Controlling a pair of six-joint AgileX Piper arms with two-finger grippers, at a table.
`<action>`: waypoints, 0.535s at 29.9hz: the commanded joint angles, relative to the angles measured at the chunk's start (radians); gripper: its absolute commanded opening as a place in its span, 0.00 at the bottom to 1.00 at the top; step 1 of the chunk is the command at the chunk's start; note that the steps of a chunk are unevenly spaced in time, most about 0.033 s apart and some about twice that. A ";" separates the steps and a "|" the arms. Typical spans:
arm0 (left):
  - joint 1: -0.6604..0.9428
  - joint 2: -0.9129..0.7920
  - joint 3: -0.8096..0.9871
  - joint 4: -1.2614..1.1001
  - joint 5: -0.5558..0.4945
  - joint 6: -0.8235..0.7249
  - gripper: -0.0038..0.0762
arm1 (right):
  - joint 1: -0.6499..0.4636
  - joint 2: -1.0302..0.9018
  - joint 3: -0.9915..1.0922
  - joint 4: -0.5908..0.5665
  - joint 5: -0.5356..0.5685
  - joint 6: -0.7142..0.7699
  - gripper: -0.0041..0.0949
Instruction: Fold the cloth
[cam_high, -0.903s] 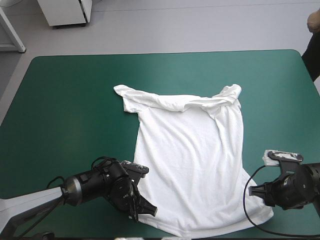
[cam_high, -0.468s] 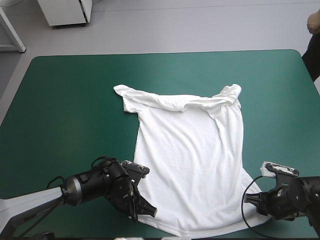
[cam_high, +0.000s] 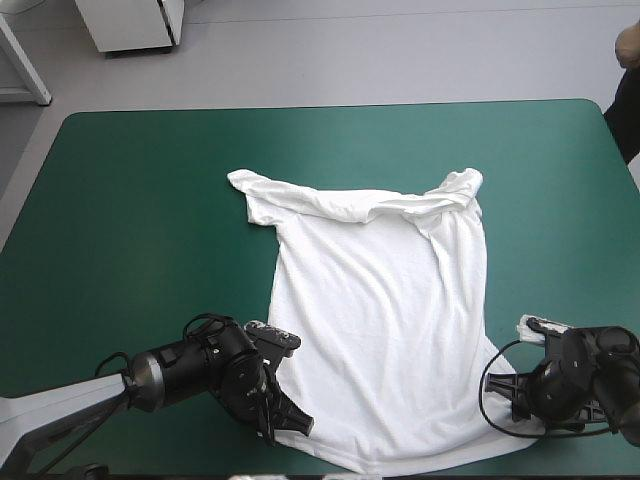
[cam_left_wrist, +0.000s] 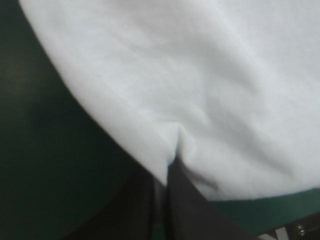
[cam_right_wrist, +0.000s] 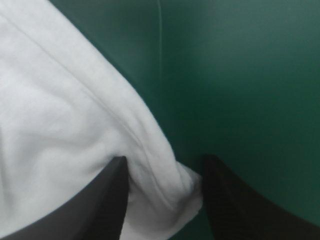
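The white T-shirt lies spread flat on the teal-green cover, collar and sleeves toward the far edge, hem toward the front. At the hem's left corner my left gripper is shut on the T-shirt. In the left wrist view its fingers meet at the cloth's edge, with the white T-shirt spreading ahead. My right gripper sits at the hem's right corner. There it stands half open, and a bunched corner of the T-shirt lies between its fingers.
Wide stretches of the cover show to the left of the shirt and beyond the collar. The table's front edge runs close behind both grippers, and a narrower strip of cover lies to the shirt's right.
My right gripper has dropped and slid toward the front and in to the hem's right corner. The left gripper and the shirt have stayed put.
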 joint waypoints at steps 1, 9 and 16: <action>-0.005 0.019 0.006 0.025 -0.059 0.021 0.04 | 0.000 0.096 0.006 0.006 -0.099 0.024 0.48; -0.005 0.019 -0.005 0.027 -0.056 0.021 0.04 | 0.000 0.120 0.041 0.069 -0.113 -0.001 0.03; -0.004 -0.004 -0.027 0.066 -0.048 0.015 0.04 | 0.000 0.028 -0.002 0.064 -0.033 -0.019 0.02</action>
